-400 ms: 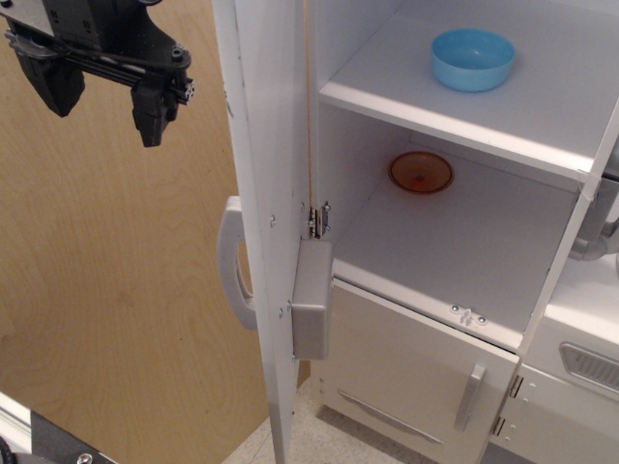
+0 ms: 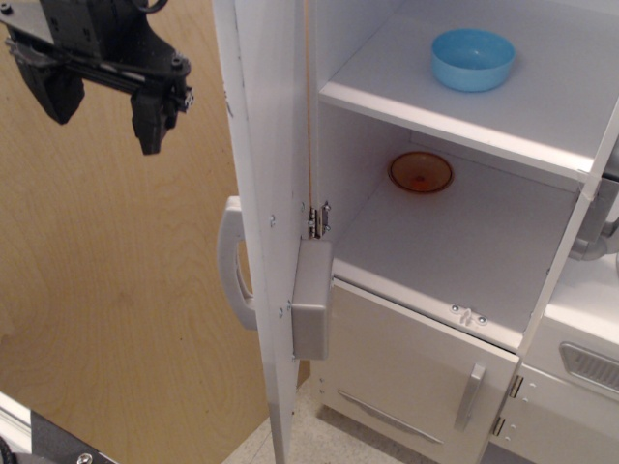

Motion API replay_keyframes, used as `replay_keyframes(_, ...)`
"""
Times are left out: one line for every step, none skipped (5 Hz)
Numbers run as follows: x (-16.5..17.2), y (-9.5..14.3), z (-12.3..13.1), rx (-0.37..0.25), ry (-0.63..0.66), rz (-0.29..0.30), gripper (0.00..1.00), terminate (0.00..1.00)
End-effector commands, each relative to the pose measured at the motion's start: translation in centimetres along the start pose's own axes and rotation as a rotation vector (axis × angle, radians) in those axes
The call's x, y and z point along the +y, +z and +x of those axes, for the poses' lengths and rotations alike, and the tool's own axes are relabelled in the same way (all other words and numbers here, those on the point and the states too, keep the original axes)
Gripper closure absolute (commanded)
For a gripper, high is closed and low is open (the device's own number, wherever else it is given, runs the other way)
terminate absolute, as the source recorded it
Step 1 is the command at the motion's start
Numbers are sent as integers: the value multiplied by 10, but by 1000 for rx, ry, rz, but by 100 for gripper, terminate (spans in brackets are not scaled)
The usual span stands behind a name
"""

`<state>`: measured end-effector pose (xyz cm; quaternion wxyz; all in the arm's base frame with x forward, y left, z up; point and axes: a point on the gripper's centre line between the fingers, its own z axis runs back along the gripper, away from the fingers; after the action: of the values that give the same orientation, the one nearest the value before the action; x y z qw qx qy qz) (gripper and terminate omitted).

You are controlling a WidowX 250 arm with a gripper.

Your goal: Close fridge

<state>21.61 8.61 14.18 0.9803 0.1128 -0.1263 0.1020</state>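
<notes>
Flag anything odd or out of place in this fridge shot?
Nothing damaged or spilled. The fridge door stands wide open, edge-on to the camera. A blue bowl and orange bowl sit upright on the shelves. The open pincer hangs left of the door.

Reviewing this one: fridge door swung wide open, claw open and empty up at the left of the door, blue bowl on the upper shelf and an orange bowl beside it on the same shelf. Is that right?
One detail is off. The orange bowl is not beside the blue bowl; it sits on the lower shelf, one level below. The observation.image view shows this. The rest holds: the fridge door is wide open, and the claw hangs open and empty left of it.
</notes>
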Motion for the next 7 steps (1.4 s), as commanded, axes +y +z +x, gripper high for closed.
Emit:
replay_keyframes(-28,-3,26,-42,-3,-4,0,0)
replay_keyframes(-41,-3,35,-40,-54,-43,0,0)
replay_keyframes(-57,-1,46,-29,-68,-75,0,0)
replay_keyframes(-76,1,68,-16,-37,-119,0,0)
replay_keyframes(-90,3,83,-31,-27,-125,0,0)
replay_keyframes(-97,6,90,-25,-25,-138,0,0)
replay_keyframes(-105,4,97,-12,-15,-143,0,0)
